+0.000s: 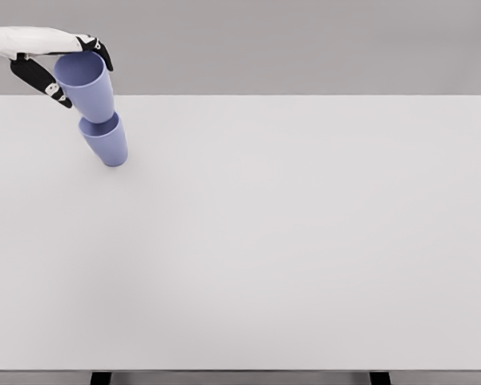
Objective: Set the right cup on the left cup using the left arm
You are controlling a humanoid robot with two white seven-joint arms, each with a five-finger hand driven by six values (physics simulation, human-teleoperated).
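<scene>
At far left, near the table's back edge: left hand (64, 68) coming in from the upper left corner, fingers closed around the rim of the upper cup (86, 85). Thumb and fingers on both sides of the rim, so holding, not released. Upper cup lifted and a little tilted, its base meeting the mouth of the lower cup (106, 141); impossible to tell whether already seated inside or only touching the rim. Lower cup standing on the white table (305, 241), also leaning a little in this view.

By judgement, most of the task done: cup carried over and brought on top of the other one. Left to do: to settle it fully down, open the fingers, take the hand away without pushing the stack.

Toward the middle and the right: only bare table surface, much free room. Right hand not in view. Stack close to the left edge and to the back edge, so little margin on these sides; safer way out for the hand probably upward.
</scene>
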